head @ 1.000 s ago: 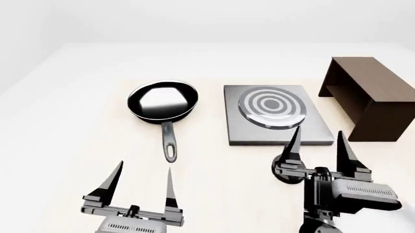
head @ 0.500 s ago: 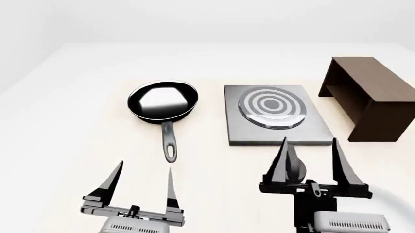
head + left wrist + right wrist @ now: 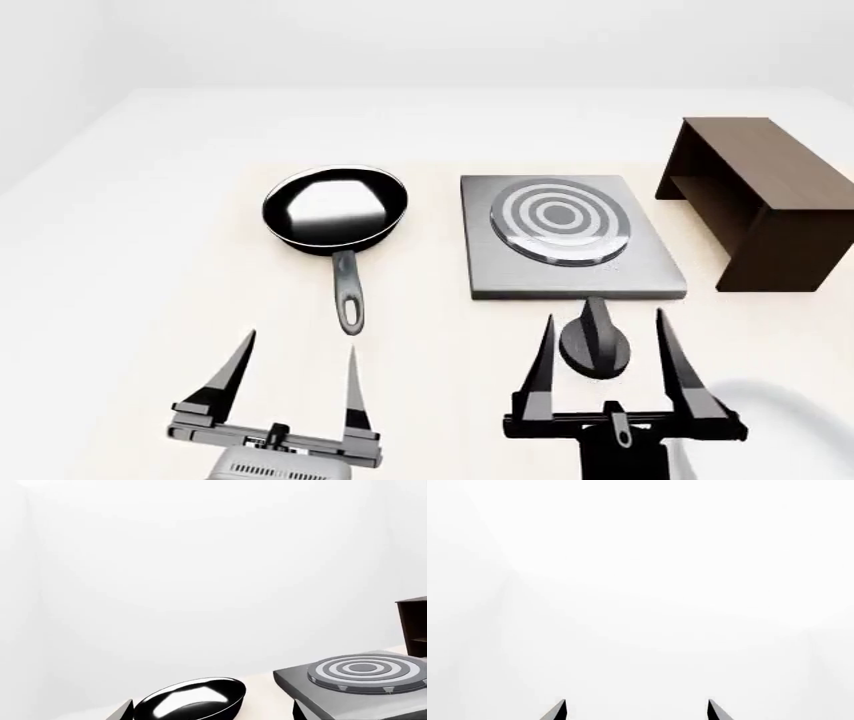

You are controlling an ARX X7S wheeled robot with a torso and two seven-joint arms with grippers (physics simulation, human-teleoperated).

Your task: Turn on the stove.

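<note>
In the left wrist view, the stove (image 3: 363,680) sits beside the frying pan (image 3: 190,700), with a brown box (image 3: 412,627) just past the stove.

From the head view, the round knob (image 3: 594,340) lies on the table (image 3: 134,260) just in front of the stove (image 3: 567,238). The right gripper (image 3: 603,338) frames the knob, fingers apart and not touching it. The left gripper (image 3: 296,365) hovers nearer the pan handle, fingers apart.

The right wrist view shows only two separated fingertips (image 3: 558,711) against white.

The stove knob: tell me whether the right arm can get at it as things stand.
Probably yes. In the head view the knob sits on the table in front of the stove, showing between the fingers of the open right gripper. Nothing lies between them; the pan is off to the left.
</note>
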